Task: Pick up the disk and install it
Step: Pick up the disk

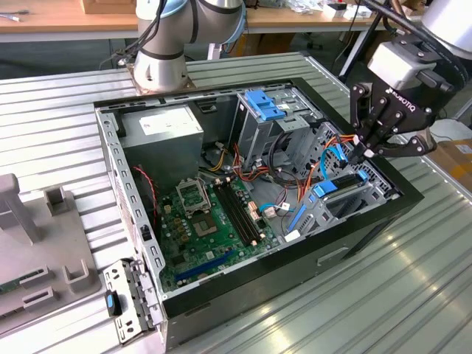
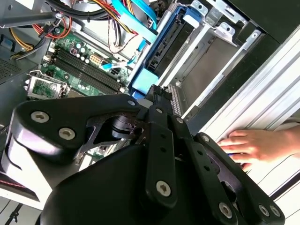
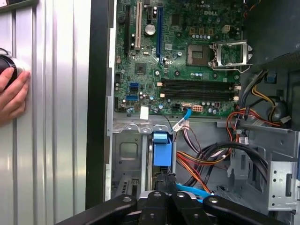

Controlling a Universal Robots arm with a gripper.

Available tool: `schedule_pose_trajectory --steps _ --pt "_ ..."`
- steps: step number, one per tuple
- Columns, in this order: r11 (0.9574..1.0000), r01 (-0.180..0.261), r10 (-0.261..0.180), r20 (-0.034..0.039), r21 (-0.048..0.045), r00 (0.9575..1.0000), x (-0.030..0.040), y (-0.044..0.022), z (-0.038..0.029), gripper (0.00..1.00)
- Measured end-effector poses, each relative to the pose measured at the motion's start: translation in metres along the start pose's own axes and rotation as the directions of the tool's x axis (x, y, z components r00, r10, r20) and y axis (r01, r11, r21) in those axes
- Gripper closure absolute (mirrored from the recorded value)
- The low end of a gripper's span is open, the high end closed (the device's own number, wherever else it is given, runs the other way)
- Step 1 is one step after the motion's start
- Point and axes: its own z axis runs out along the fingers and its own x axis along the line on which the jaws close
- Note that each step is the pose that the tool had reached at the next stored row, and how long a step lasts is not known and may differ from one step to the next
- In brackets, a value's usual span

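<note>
Just ahead of my fingertips, the disk (image 3: 162,151) stands on edge in the drive bay (image 3: 125,154); my gripper (image 3: 163,183) is drawn shut, close to its dark body as far as I can judge; install step, seating it; long axis runs away from me along the case wall (image 3: 99,117), blue tab leading toward the motherboard (image 3: 187,70); next move calls for a straight push, rails square, clear of the cables (image 3: 206,157) beside me.

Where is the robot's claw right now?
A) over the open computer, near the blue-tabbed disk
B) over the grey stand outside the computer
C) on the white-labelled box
A: the gripper hangs over the edge of the open case, close to the disk with its blue tab.
</note>
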Motion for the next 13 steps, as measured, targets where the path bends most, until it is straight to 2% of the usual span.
schedule_pose_trajectory --steps 2,6,10,13 --pt "1.0 0.0 0.0 0.0004 0.0 1.0 -0.0009 0.0001 0.0025 0.89" --pt "1.0 0.0 0.0 0.0004 0.0001 1.0 -0.0007 0.0001 0.0121 0.89" --pt "1.0 0.0 0.0 0.0005 0.0001 1.0 -0.0009 0.0002 0.0133 0.89" --pt "1.0 0.0 0.0 0.0004 0.0001 1.0 -0.0048 0.0006 0.0134 0.89"
